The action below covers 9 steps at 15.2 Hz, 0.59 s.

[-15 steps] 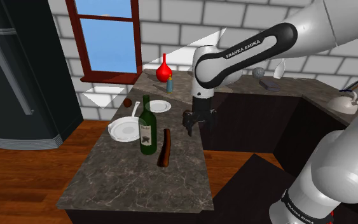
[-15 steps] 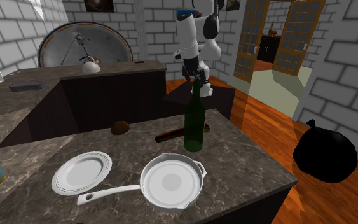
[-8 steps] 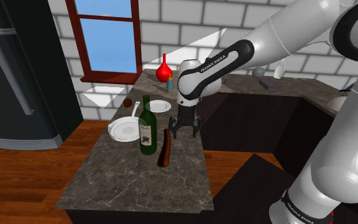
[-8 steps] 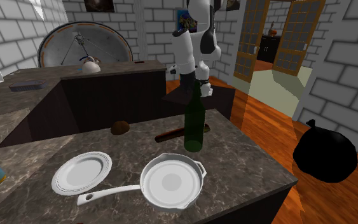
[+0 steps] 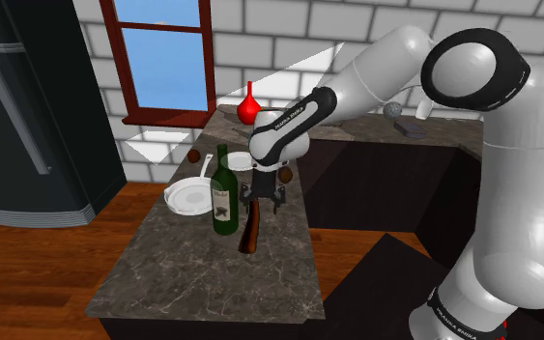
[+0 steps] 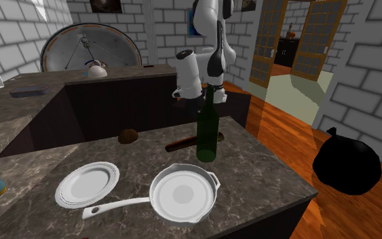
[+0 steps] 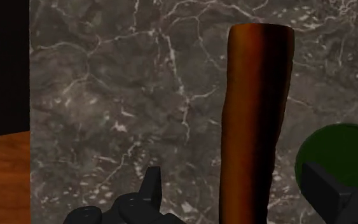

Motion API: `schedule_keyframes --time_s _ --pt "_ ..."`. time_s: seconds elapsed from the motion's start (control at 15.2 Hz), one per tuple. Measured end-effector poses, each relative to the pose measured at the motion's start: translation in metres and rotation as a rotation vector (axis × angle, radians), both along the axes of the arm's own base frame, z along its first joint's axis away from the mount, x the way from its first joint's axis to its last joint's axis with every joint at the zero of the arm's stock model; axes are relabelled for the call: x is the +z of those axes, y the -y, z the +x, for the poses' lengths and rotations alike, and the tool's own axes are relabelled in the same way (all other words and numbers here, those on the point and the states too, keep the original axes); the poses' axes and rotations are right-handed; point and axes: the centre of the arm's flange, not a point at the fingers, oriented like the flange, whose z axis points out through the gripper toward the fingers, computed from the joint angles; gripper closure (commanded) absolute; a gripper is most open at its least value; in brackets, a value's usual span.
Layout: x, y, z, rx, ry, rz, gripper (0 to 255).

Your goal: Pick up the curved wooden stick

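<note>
Pincer [image 7: 230, 172] stands wide open, 2 fingers straddling the brown curved stick [image 7: 258, 95], which lies on the marble counter [image 7: 107, 95] beside 1 green bottle [image 7: 336, 149].

In the second exterior view the green bottle [image 6: 207, 132] hides one end of the brown stick [image 6: 181, 143]. In the wrist view the edge cuts off most of the bottle and the stick's nearer end

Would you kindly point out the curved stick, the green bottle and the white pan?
curved stick [image 7: 255, 114], wrist view, middle of its shaft.
green bottle [image 6: 207, 136], second exterior view, its body.
white pan [image 6: 182, 195], second exterior view, its bare bottom.
</note>
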Motion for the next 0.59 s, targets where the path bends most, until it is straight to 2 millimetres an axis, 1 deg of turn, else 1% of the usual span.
schedule_keyframes --time_s 0.2,0.26,0.59 --pt "-0.025 0.0 0.028 -0.06 0.005 -0.004 0" --pt "-0.031 0.002 0.032 -0.07 0.006 -0.005 0" --pt "-0.058 0.003 0.036 -0.08 0.007 -0.005 0"
